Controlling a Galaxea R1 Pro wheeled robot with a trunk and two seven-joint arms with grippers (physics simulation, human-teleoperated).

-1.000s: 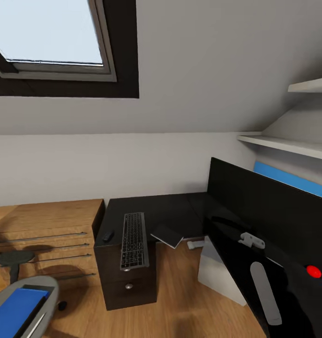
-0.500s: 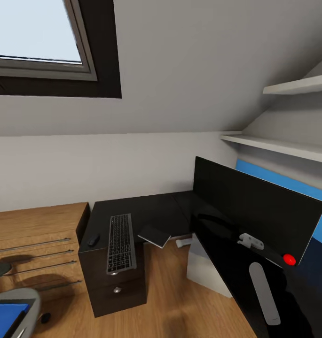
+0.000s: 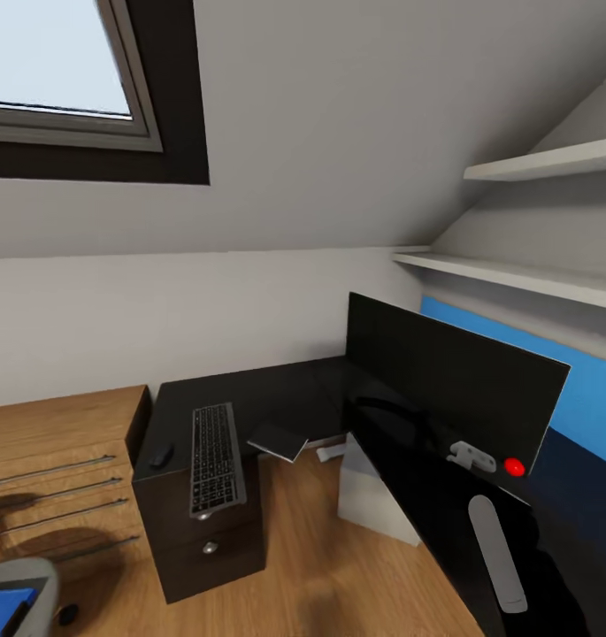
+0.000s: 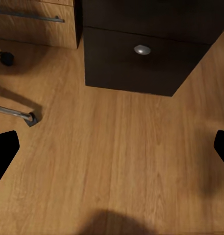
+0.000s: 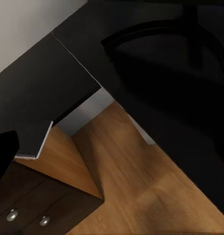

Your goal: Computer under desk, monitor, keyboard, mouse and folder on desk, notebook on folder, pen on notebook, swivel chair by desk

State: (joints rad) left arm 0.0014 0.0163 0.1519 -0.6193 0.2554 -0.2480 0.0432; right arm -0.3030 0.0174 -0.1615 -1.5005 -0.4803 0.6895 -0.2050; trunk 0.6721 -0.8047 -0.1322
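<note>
Looking down from our head camera, we see a sloped grey wall with a skylight (image 3: 64,71) at upper left and two white shelves (image 3: 515,274) at right. Below them a black L-shaped desk (image 3: 294,394) runs along the wall and turns toward us on the right. The monitor (image 3: 453,380) stands on that right-hand wing, a wide black screen with a red dot near its lower corner. A white box, perhaps the computer (image 3: 373,500), sits on the wooden floor (image 3: 320,566) under the desk beside the monitor; we cannot tell for certain what it is.

The desk's drawer unit (image 4: 141,61) closes off its left end, with a wooden dresser (image 3: 55,469) just beside it. The swivel chair (image 3: 15,597) shows at the lower left corner, well apart from the desk, and a blue folder (image 3: 0,606) lies on its seat.

The keyboard (image 3: 216,456) lies on the desk's left end, its near edge overhanging the drawer front. The notebook (image 3: 279,440) rests just beside it, one corner jutting past the desk edge. The mouse (image 3: 161,456) sits near the keyboard's other side.

Our left gripper (image 4: 112,147) hangs over bare floor before the drawer unit, jaws wide apart and holding nothing. Our right gripper's dark fingertip (image 5: 4,152) shows near the notebook; we cannot tell how its jaws stand.
</note>
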